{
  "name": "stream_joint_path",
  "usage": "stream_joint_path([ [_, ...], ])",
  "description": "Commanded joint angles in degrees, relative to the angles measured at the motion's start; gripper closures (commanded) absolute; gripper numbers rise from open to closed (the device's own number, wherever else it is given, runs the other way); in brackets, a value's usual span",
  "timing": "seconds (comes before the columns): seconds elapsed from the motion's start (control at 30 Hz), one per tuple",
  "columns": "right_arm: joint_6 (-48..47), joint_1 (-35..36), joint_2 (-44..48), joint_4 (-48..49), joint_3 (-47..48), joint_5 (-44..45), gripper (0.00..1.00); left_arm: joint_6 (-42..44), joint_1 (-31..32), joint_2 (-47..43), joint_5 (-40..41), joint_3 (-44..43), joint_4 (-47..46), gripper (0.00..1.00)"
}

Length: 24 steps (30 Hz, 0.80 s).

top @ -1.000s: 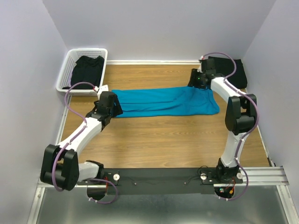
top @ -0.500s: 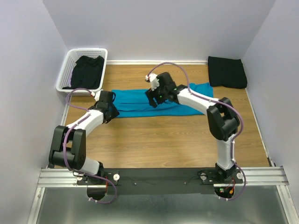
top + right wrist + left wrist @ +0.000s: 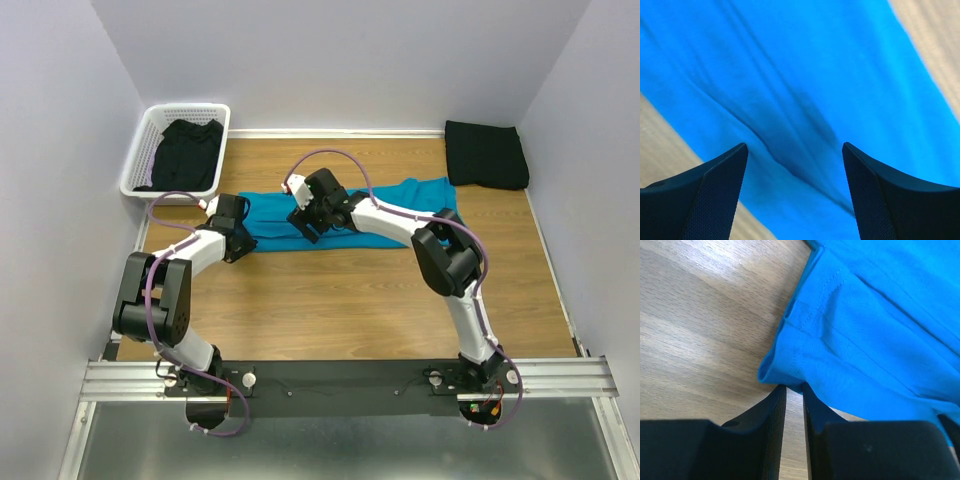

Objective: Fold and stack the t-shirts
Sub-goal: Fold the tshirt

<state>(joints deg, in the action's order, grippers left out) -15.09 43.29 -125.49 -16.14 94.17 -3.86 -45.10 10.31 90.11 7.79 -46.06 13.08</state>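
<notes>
The teal-blue t-shirt [image 3: 400, 215] lies folded into a long strip across the middle of the table. My left gripper [image 3: 243, 243] is low at its left end. In the left wrist view the jaws of this gripper [image 3: 794, 386] stand a narrow slit apart, with the corner of the shirt's hem [image 3: 790, 375] right at the tips. I cannot tell whether the hem is pinched. My right gripper [image 3: 308, 222] hovers over the strip's left half. It [image 3: 795, 145] is open, with only the teal-blue t-shirt's cloth [image 3: 790, 75] below. A folded black t-shirt [image 3: 485, 155] lies at the back right.
A white lattice basket [image 3: 137, 165] at the back left holds a crumpled black t-shirt [image 3: 187, 150]. Purple walls close in the table on three sides. Bare wood [image 3: 350, 300] shows in front of the strip.
The right arm swung from the back right corner to over the strip's left half, its jaws widening. The left jaws narrowed at the hem. The strip's right end shifted back.
</notes>
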Motion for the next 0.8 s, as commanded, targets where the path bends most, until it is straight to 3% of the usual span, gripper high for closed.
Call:
stream_joint_path([
  [0.0,-2.6,-0.1,-2.1,0.7,2.3,3.5,0.16,-0.9,-0.5,2.4,-0.5,2.1,2.3,0.72],
  [0.3,-3.1,-0.1,-2.6,0.8,2.3,7.5,0.17,-0.7,-1.3,0.3,-0.1,3.9,3.4,0.73],
  [0.47,-3.0,-0.3,-4.5,1.1,4.7,15.1,0.18,-0.5,-2.0,-1.6,-0.4,6.3,4.2,0.73],
  [0.77,0.2,-4.1,-6.3,1.3,9.1,19.1,0.19,-0.4,-4.1,-5.7,-1.8,10.6,4.8,0.73],
])
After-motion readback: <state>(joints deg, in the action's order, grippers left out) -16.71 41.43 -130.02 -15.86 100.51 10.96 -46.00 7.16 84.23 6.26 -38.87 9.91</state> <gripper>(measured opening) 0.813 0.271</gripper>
